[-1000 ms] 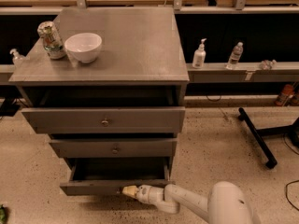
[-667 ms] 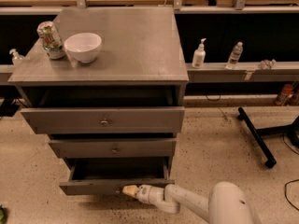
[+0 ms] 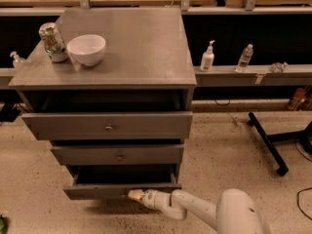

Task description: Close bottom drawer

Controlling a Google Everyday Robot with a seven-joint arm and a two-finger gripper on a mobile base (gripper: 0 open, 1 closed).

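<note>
The grey cabinet (image 3: 122, 57) has three drawers. The bottom drawer (image 3: 122, 189) has the slimmest front and stands pulled out, showing its dark inside. Its knob is hidden. The middle drawer (image 3: 118, 155) and the top drawer (image 3: 108, 126) also stand a little out. My gripper (image 3: 135, 195) is at the end of my white arm (image 3: 195, 209), which reaches in from the lower right. Its tip is against the bottom drawer's front panel near the middle.
A white bowl (image 3: 86, 49) and a can (image 3: 51, 42) stand on the cabinet top. Bottles (image 3: 207, 56) stand on a low shelf to the right. A black stand leg (image 3: 265, 143) lies on the speckled floor at the right.
The view has not shifted. My gripper stays at the bottom drawer's front, and the drawer has moved in a little.
</note>
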